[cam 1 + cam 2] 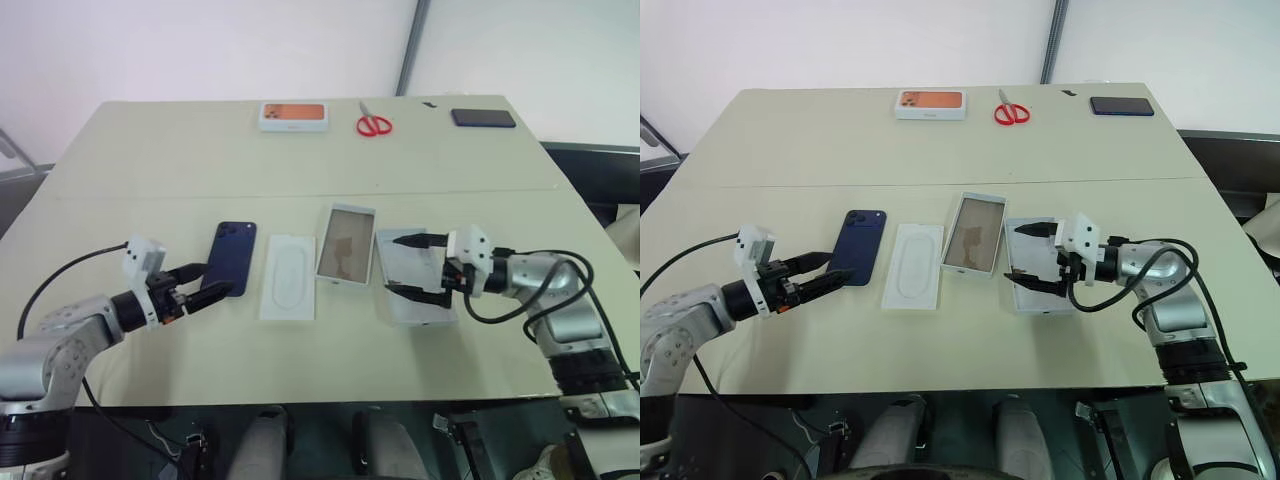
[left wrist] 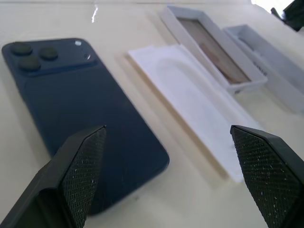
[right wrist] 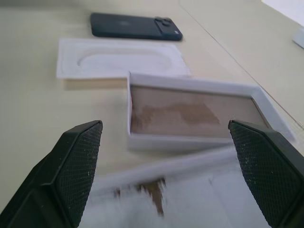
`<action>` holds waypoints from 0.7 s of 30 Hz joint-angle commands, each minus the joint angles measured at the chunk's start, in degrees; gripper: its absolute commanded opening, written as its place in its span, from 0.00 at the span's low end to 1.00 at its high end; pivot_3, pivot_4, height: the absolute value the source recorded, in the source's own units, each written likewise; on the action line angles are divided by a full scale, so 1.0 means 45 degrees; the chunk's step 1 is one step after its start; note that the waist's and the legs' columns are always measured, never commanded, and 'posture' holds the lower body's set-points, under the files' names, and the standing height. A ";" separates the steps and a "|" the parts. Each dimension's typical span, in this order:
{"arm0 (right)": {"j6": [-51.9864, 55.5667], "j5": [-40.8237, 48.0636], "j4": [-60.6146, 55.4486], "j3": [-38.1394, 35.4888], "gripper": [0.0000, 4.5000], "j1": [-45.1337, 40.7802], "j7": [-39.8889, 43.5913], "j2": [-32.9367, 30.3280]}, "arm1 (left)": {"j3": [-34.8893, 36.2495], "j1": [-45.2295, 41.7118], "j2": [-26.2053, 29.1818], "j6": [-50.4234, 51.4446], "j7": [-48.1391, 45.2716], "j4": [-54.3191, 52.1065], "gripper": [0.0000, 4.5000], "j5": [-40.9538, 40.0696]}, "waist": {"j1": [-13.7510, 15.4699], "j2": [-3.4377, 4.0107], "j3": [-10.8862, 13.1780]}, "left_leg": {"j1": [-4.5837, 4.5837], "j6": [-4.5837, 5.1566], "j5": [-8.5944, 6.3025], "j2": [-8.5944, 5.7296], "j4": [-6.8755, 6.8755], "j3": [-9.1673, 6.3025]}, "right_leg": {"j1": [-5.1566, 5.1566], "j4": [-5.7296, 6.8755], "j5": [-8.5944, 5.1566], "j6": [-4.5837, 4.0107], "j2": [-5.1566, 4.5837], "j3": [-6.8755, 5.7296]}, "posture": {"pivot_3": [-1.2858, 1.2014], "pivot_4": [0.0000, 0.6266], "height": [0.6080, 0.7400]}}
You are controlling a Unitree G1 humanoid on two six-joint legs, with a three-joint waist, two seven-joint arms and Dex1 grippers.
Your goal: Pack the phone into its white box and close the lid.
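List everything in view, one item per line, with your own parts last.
phone: one, dark navy, near row on the robot's left, back up
insert: one, white with an oval recess, beside the phone
brown-lined tray: one, white walls and brownish inside, middle of the near row
white box: one, white, right end of the near row
picture box: one, white with an orange picture, far edge
scissors: one pair, red handles, far edge
black phone: one, black, far right corner
table: one, beige, under everything
left end effector: one, black fingers, open, at the phone's near end
right end effector: one, black fingers, open, over the white box
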 commanded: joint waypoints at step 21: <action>-0.0296 -0.0303 -0.0449 0.0107 0.99 -0.0517 -0.0334 0.0254 | -0.1952 -0.1850 -0.2415 0.3406 0.2251 0.0878 0.97 -0.0750 | -0.0037 0.0002 -0.0003 | 0.0017 -0.0002 0.0001 0.0000 0.0001 0.0006 | 0.0014 0.0007 0.0000 -0.0001 0.0015 -0.0007 | 0.52 0.24 1.00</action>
